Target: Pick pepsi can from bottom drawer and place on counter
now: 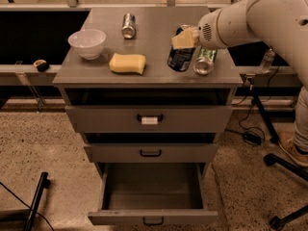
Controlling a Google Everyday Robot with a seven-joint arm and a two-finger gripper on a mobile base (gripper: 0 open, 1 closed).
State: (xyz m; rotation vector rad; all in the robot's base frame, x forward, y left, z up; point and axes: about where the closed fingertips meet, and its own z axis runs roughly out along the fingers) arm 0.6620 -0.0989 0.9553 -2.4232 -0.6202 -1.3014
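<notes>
The pepsi can, dark blue with light markings, stands slightly tilted on the right part of the counter, its base at the surface. My gripper comes in from the right on the white arm and sits over the can's top, its yellowish fingers shut on the can. Below, the bottom drawer is pulled out and its inside looks empty. The two drawers above it are shut.
A green-patterned can lies right beside the pepsi can. A yellow sponge, a white bowl and a silver can lying on its side share the counter. A chair base and a shoe are at the right.
</notes>
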